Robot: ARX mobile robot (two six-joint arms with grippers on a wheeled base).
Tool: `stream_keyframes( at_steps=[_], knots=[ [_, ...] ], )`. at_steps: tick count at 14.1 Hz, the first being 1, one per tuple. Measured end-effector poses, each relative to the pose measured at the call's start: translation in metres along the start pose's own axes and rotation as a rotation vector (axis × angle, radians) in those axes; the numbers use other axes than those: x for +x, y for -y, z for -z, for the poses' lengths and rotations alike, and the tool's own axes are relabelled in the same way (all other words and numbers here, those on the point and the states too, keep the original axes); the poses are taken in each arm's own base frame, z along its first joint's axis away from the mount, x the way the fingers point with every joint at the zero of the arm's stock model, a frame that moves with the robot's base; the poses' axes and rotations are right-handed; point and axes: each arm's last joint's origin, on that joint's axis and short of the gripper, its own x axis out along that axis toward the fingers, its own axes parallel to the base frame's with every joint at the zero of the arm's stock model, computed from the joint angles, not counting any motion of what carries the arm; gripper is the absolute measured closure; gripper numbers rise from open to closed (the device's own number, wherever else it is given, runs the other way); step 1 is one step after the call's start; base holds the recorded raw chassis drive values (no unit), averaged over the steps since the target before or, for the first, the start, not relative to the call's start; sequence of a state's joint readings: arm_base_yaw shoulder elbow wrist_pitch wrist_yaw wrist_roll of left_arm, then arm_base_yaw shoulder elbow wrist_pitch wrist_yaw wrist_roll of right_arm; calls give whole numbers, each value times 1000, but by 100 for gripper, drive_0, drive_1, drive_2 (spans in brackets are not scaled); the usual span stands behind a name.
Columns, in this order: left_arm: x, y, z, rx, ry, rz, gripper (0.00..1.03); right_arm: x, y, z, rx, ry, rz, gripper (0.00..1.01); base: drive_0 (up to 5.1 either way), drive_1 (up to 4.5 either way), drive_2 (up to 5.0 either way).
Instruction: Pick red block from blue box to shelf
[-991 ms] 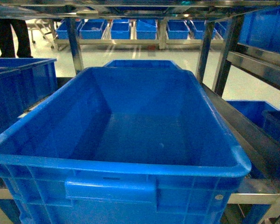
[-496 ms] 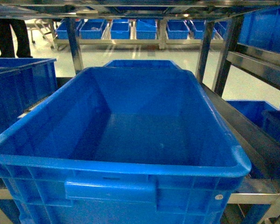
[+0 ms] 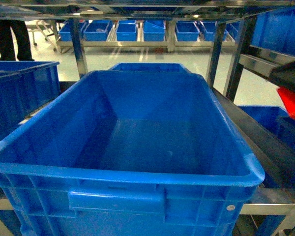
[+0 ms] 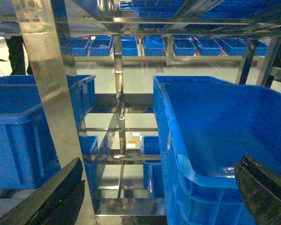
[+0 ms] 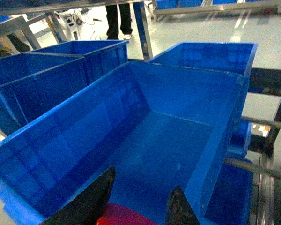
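Observation:
The red block [image 5: 119,216] sits between the fingers of my right gripper [image 5: 144,180], which is shut on it. In the right wrist view they hang over the near end of a big dark blue ribbed crate [image 5: 51,154]. In the head view the right gripper [image 3: 290,78] and the red block [image 3: 292,102] show at the right edge, beside that crate [image 3: 137,174]. The crate rests on a tier of the steel shelf [image 3: 78,46]. My left gripper [image 4: 161,187] is open and holds nothing, left of the crate by a shelf post [image 4: 42,93]. The blue box is out of view.
More dark blue crates stand at the left [image 3: 19,91], behind [image 3: 150,67] and lower right [image 3: 265,115]. Shelf rails [image 3: 265,66] run along the right. A person's legs [image 3: 12,37] stand at the far left. A far rack holds several blue crates [image 3: 128,30].
My right gripper with the red block has come into the head view at the right edge. The crates have not moved.

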State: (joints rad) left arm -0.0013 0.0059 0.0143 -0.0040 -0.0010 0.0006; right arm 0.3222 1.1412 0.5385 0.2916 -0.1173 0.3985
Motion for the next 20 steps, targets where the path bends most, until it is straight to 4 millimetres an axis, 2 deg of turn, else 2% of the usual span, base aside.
stream_keyframes(
  at_steps=[3,5,7,10,14,17,20],
  knots=[
    [0,0,0,0,0,0,5,25,-7,-13,-9,23,-70,73,0,0,0],
    [0,0,0,0,0,0,5,41,-7,-14,-9,-2,-115,73,0,0,0],
    [0,0,0,0,0,0,5,50,-6,-8,-7,-40,-168,73,0,0,0],
    [0,0,0,0,0,0,5,59,-19,4,-12,-90,-259,73,0,0,0],
    [0,0,0,0,0,0,5,75,-29,28,-17,-156,-281,73,0,0,0],
    [0,0,0,0,0,0,5,96,-28,42,-26,-190,-255,73,0,0,0],
    [0,0,0,0,0,0,5,121,-34,41,-76,-187,-263,73,0,0,0]
  ],
)
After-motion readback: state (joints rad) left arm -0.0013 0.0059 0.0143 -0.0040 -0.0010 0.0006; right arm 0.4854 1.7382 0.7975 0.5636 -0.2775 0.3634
